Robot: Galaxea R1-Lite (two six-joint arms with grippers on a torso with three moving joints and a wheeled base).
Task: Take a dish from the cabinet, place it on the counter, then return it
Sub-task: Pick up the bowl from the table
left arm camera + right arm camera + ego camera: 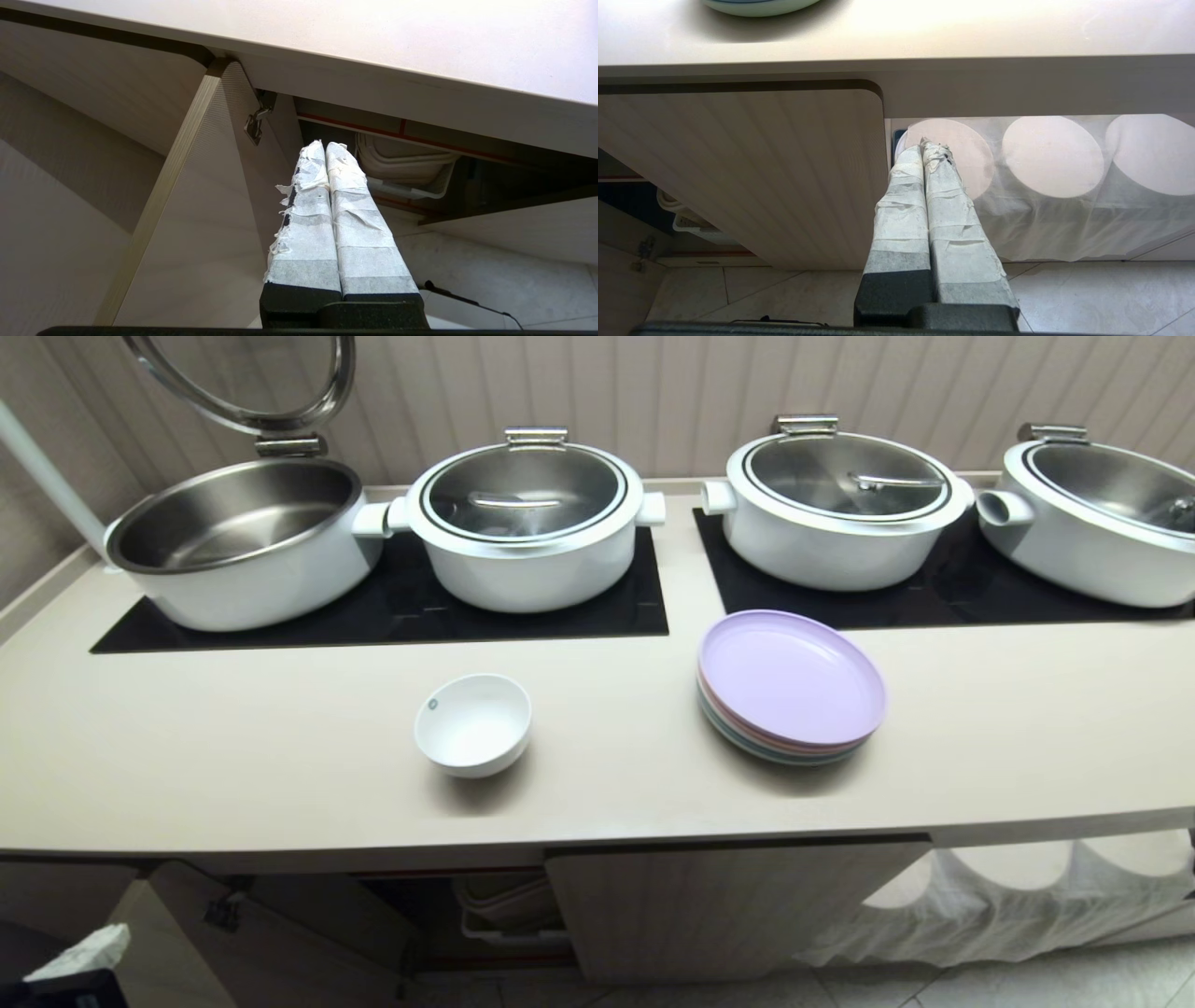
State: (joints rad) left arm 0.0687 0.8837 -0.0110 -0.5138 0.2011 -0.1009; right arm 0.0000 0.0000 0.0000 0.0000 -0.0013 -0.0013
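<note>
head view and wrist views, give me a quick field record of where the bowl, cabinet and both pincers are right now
dish: small white bowl, upright on the counter, nothing holding it
nearby: stack of pastel plates to its right, apart from it
pots: four white pots on the black hob panels behind; leftmost has its lid raised
cabinet: left door swung open, white bin on the shelf inside
left pincer: shut, empty, below the counter edge, pointing at the open cabinet
right pincer: shut, empty, low before the closed door
</note>
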